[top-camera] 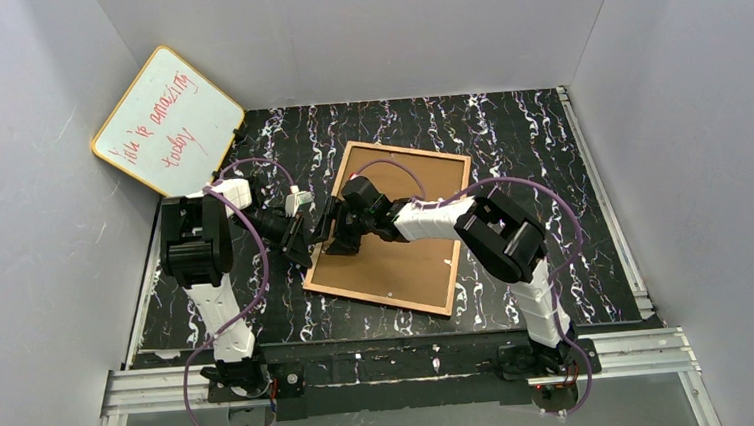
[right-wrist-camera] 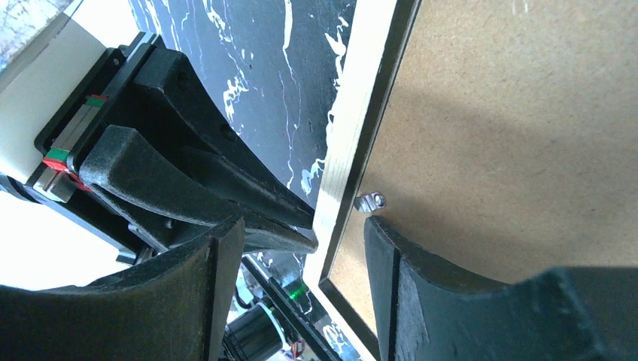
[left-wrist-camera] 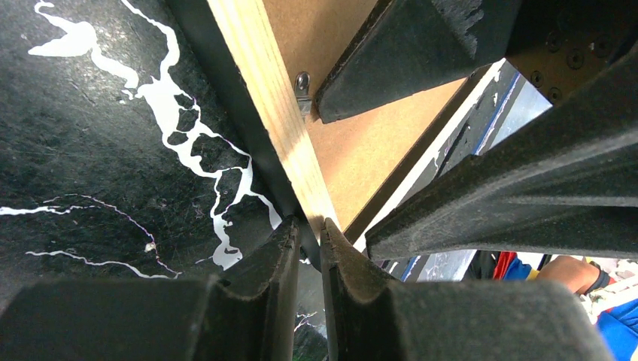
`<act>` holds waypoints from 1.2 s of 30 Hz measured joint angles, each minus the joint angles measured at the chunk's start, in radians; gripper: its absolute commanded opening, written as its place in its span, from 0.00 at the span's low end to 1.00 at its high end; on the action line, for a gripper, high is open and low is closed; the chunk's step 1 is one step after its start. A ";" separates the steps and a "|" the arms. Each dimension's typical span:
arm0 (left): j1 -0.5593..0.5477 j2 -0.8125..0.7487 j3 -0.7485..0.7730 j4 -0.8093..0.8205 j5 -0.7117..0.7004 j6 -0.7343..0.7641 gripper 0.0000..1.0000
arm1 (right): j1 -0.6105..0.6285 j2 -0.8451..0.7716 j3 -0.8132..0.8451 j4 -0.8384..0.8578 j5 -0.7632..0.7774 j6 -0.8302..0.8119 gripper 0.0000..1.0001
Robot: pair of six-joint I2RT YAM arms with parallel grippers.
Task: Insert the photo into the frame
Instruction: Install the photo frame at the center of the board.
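The frame [top-camera: 379, 300] lies back-up on the black marbled table, its light wood rim around a brown hardboard backing panel [top-camera: 396, 257]. My left gripper [top-camera: 307, 248] is at the frame's left edge. In the left wrist view the wood rim [left-wrist-camera: 274, 105] runs into the left gripper [left-wrist-camera: 310, 229], which is shut on it. My right gripper [right-wrist-camera: 301, 233] is open and straddles the same edge [right-wrist-camera: 353, 135], one finger on the backing just below a metal tab [right-wrist-camera: 370, 201], the other outside the rim. The photo is hidden.
A yellow-edged whiteboard [top-camera: 168, 119] with red writing leans in the back left corner. Grey walls close in the table on three sides. A metal rail [top-camera: 404, 366] runs along the near edge by the arm bases.
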 measured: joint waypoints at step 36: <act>0.003 0.216 0.421 0.123 0.074 -0.280 0.44 | -0.327 -0.027 0.073 -0.064 0.040 -0.253 0.77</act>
